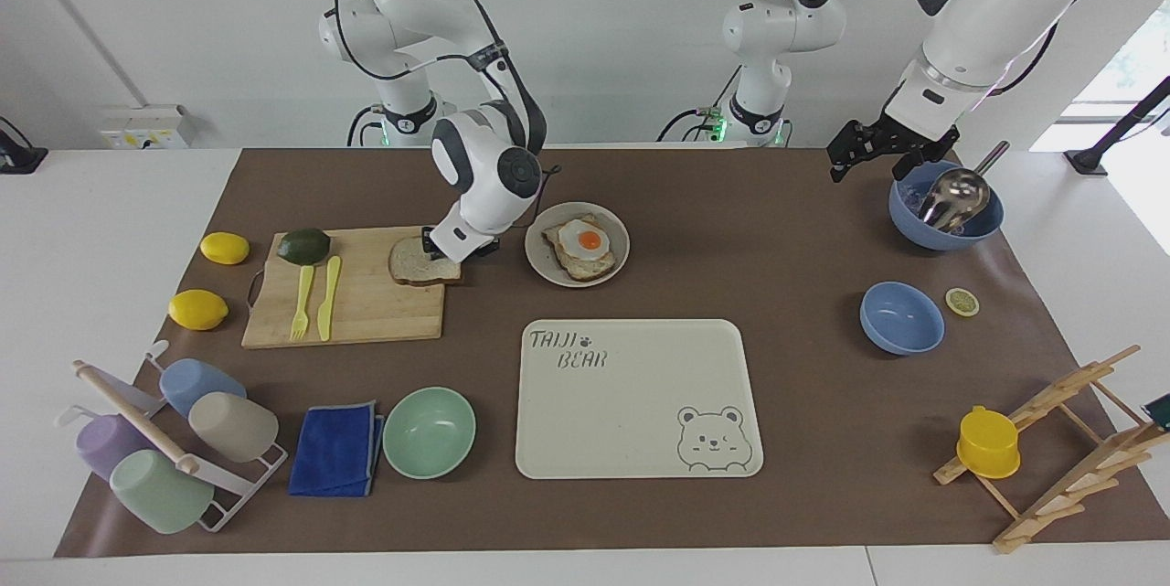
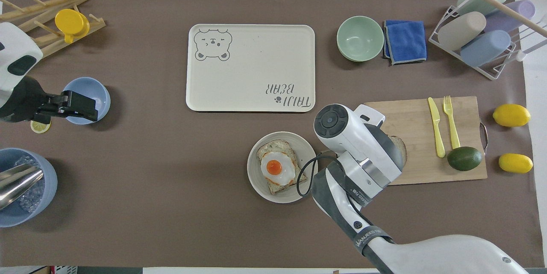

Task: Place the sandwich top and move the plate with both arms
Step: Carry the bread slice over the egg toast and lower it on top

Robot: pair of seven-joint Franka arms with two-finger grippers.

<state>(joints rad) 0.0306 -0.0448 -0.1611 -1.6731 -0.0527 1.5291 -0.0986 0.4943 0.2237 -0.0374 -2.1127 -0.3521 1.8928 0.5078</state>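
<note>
Step in hand, by judgement: grasping the bread slice (image 1: 422, 264) for transfer onto the egg toast (image 1: 581, 247). Best done with a firm pinch at the crust nearest the plate (image 1: 617, 272), then a level lift clear of the cutting board (image 1: 366, 312), avoiding a drag across the board's corner.

Right gripper (image 1: 454, 247), centre-left of the facing view, down at the slice's upper right edge, apparently touching it; whether clenched or released cannot be told. Slice lying flat on the board's corner, overhanging slightly, just beside the plate; mostly hidden under the arm in the overhead view.

Left gripper (image 1: 870, 153), upper right of the facing view, waiting over the mat beside the blue bowl with the scoop (image 1: 945, 207); fully open.
</note>
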